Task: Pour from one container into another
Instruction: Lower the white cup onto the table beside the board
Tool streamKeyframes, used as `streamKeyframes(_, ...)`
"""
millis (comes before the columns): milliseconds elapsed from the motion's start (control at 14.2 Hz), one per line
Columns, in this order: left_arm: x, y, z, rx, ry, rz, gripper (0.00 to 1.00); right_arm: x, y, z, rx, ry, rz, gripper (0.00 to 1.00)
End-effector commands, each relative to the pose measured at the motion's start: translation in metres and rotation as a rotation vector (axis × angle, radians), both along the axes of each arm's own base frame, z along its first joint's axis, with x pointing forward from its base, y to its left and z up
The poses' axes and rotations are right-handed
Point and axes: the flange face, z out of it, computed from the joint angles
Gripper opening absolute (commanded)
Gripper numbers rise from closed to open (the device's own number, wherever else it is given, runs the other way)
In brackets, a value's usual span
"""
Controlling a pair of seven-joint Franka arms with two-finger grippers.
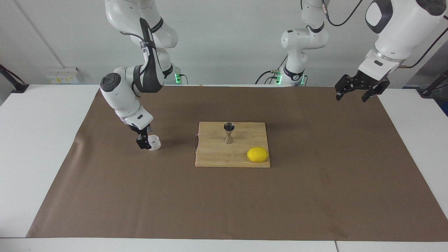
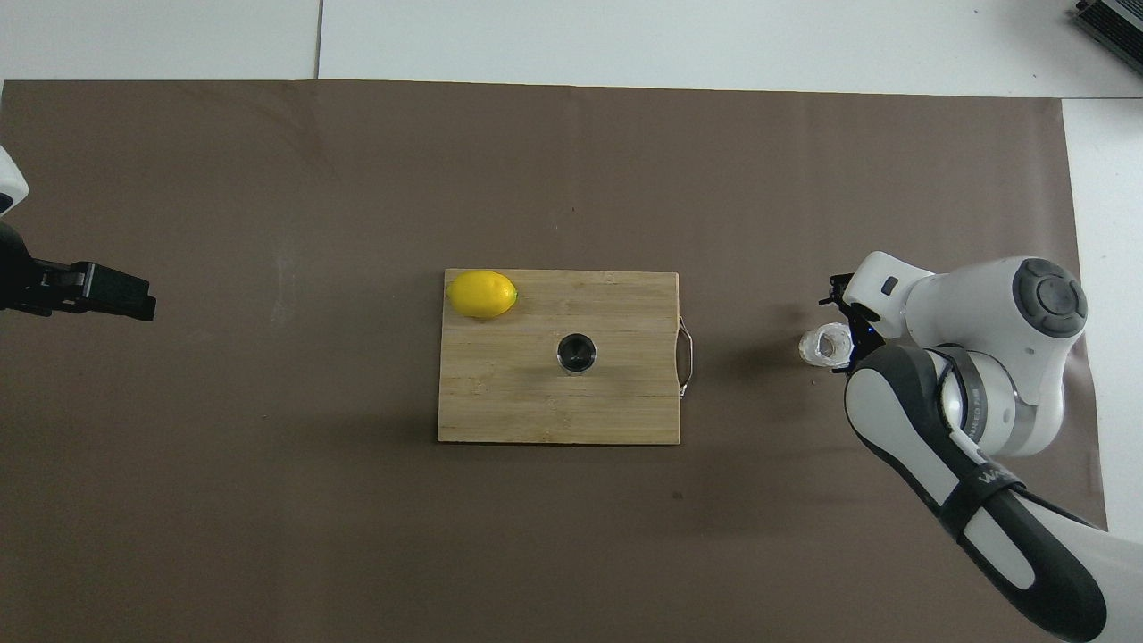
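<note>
Beside the glass cup (image 1: 154, 142) on the mat, the right hand (image 1: 144, 140) hangs open, empty.

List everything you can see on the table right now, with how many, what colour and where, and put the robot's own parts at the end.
glass cup: one, clear-whitish, standing on the brown mat toward the right arm's end, beside the board.
jigger: one, shiny steel, upright near the middle of the board.
lemon: one, yellow, on the board's corner, farther from the robots than the jigger.
cutting board: one, light wood, mid-table on the mat.
brown mat: one, covering most of the white table.
right gripper: one, black, open, right beside the glass cup.
left gripper: one, black, open, waiting up in the air over the mat's edge at the left arm's end.
</note>
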Motion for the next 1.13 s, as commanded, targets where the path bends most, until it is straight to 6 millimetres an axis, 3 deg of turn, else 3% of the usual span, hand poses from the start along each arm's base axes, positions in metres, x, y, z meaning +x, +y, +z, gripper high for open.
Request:
streamKeyframes(0, 0.006, 0.005, 0.001, 0.007, -0.014, 0.017, 1.00, -0.011, 0.000, 0.040, -0.001, -0.011, -0.104, 1.00)
streamKeyframes(70, 0.019, 0.014, -0.022, 0.017, 0.016, 0.026, 1.00, -0.011, 0.001, 0.047, -0.001, -0.018, -0.143, 1.00)
streamKeyframes(141, 0.025, 0.016, -0.023, 0.050, -0.010, 0.025, 1.00, -0.011, 0.003, 0.057, 0.000, -0.026, -0.198, 1.00)
streamKeyframes(281, 0.018, 0.021, -0.012, 0.051, -0.028, 0.023, 1.00, -0.006, 0.009, 0.077, -0.048, -0.015, -0.333, 1.00)
streamKeyframes(422, 0.016, 0.015, -0.008, 0.051, -0.029, 0.015, 1.00, -0.005, 0.036, 0.096, -0.113, -0.019, -0.484, 1.00)
streamKeyframes(633, 0.013, 0.016, 0.003, 0.043, -0.046, 0.013, 1.00, -0.004, 0.053, 0.104, -0.133, -0.028, -0.714, 1.00)
streamKeyframes(1055, 0.009, 0.005, 0.019, 0.044, -0.068, 0.003, 1.00, 0.004, 0.050, 0.135, -0.089, -0.048, -1.228, 1.00)
